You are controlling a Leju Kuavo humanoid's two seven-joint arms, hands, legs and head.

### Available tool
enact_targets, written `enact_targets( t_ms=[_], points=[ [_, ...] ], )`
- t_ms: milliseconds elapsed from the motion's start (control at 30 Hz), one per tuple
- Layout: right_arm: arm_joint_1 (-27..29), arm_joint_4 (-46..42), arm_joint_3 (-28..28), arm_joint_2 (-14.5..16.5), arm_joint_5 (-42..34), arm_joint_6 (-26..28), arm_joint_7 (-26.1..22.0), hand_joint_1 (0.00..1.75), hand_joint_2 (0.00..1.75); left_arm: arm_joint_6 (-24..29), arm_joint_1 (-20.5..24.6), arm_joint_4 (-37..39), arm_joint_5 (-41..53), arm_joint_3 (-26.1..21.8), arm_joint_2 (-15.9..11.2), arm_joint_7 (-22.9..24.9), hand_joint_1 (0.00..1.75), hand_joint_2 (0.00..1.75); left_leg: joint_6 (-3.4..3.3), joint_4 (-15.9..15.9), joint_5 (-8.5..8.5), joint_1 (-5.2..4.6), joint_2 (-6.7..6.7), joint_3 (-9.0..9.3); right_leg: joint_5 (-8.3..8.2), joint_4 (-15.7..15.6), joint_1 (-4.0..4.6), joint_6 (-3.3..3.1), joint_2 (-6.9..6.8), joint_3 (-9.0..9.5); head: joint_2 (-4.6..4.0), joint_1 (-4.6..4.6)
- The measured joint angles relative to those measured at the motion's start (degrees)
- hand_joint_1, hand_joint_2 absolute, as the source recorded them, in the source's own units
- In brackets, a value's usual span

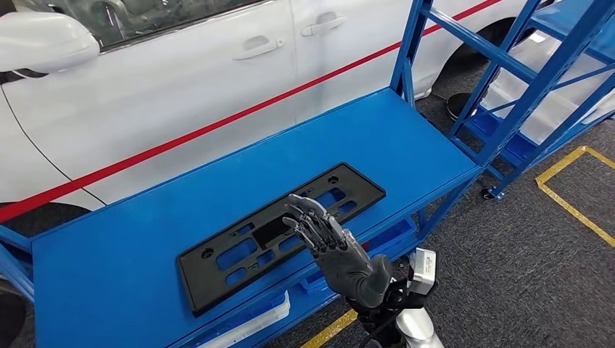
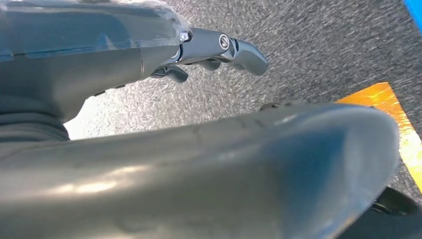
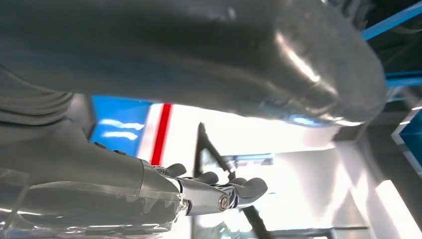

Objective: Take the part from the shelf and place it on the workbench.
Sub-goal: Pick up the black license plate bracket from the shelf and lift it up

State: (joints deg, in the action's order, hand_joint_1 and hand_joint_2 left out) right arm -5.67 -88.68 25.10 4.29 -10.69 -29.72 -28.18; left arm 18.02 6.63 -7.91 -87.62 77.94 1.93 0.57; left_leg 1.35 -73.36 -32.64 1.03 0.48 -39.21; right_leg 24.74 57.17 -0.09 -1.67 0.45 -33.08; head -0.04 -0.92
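Flat black plastic plate-holder part (image 1: 279,235) lying flat near centre of blue metal workbench top (image 1: 145,239), apparently already delivered. Right hand (image 1: 335,250) raised over near edge, released, fingers spread, grasping nothing. Left hand (image 2: 219,50) hanging over grey floor, fingers loose, holding nothing.

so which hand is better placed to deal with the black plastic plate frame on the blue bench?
Right. The right hand hovers open at the near edge of the flat black plastic plate frame on the blue metal workbench. The left hand hangs over grey carpet floor.

No text, label, brand, number or sign can be read in any of the views.
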Motion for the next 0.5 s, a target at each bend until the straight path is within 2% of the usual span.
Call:
enact_targets(
  t_ms=[67, 100, 133, 267, 333, 400, 433, 467, 500],
  points=[
    [0.0, 0.5, 0.0, -0.3, 2.1, 1.4, 0.0, 0.00, 0.00, 0.0, -0.1, 0.0, -0.1, -0.2, 0.0, -0.2, 0.00, 0.00, -0.15, 7.4, 4.26, 0.08, -0.06, 3.13, 0.42, 0.5, -0.06, 0.33, 0.33, 0.14, 0.00, 0.01],
    [0.0, 0.7, -0.1, -0.4, 3.0, 2.2, 0.0, 0.00, 0.00, 0.0, 0.0, 0.0, -0.1, -0.2, 0.0, -0.2, 0.00, 0.00, -0.37, 11.0, 5.72, 0.03, -0.13, 4.74, 0.69, 0.8, 0.01, 0.61, 0.45, 0.07, 0.00, 0.01],
    [0.1, 1.0, -0.1, -0.5, 3.9, 3.0, 0.1, 0.00, 0.00, 0.0, 0.0, 0.0, 0.0, -0.3, 0.0, 0.0, 0.00, 0.00, -0.66, 13.3, 6.41, -0.05, -0.21, 5.75, 0.90, 1.1, 0.05, 0.91, 0.50, -0.05, 0.00, 0.03],
    [0.5, 1.9, -0.8, -1.2, 5.8, 5.9, 0.4, 0.00, 1.75, -0.2, -0.1, 0.0, 0.4, -0.3, 0.1, 1.5, 0.00, 0.00, -2.03, 14.7, 6.70, -0.20, -0.25, 6.31, 1.36, 1.7, 0.01, 2.13, 0.48, -0.27, 0.00, 0.07],
    [0.7, 2.2, -1.2, -1.5, 6.1, 7.0, 0.7, 0.00, 1.75, -0.3, 0.0, 0.0, 0.8, -0.3, 0.1, 2.3, 0.00, 0.00, -2.62, 15.2, 6.97, 0.00, -0.16, 6.53, 3.41, 4.8, -0.17, 2.74, 0.29, -1.64, 0.00, 0.17],
    [0.7, 2.6, -1.5, -1.9, 6.5, 8.2, 1.3, 0.00, 1.75, -0.7, 0.0, 0.0, 1.2, -0.2, 0.1, 2.9, 0.00, 0.00, -2.85, 15.2, 6.98, -0.02, -0.07, 6.52, 6.83, 11.8, -0.39, 3.28, 0.15, -5.13, 0.00, 0.25],
    [0.7, 2.9, -1.6, -2.0, 6.7, 8.7, 1.6, 0.00, 1.75, -0.9, 0.0, 0.0, 1.3, -0.2, 0.2, 3.0, 0.00, 0.00, -2.87, 15.2, 6.96, -0.03, -0.03, 6.50, 7.93, 15.1, -0.51, 3.46, 0.12, -6.90, 0.00, 0.25],
    [0.8, 3.1, -1.6, -2.2, 6.9, 9.2, 1.9, 0.00, 1.75, -1.1, 0.0, 0.0, 1.4, -0.2, 0.2, 3.1, 0.00, 0.00, -2.85, 15.2, 6.93, -0.04, 0.00, 6.50, 7.98, 16.7, -0.61, 3.55, 0.07, -7.92, 0.00, 0.25],
    [0.8, 3.3, -1.7, -2.3, 7.1, 9.6, 2.1, 0.00, 1.75, -1.2, 0.0, 0.0, 1.4, -0.1, 0.2, 3.1, 0.00, 0.00, -2.80, 15.2, 6.89, -0.03, 0.01, 6.57, 6.92, 16.2, -0.68, 3.55, 0.00, -7.85, 0.00, 0.25]
  ],
)
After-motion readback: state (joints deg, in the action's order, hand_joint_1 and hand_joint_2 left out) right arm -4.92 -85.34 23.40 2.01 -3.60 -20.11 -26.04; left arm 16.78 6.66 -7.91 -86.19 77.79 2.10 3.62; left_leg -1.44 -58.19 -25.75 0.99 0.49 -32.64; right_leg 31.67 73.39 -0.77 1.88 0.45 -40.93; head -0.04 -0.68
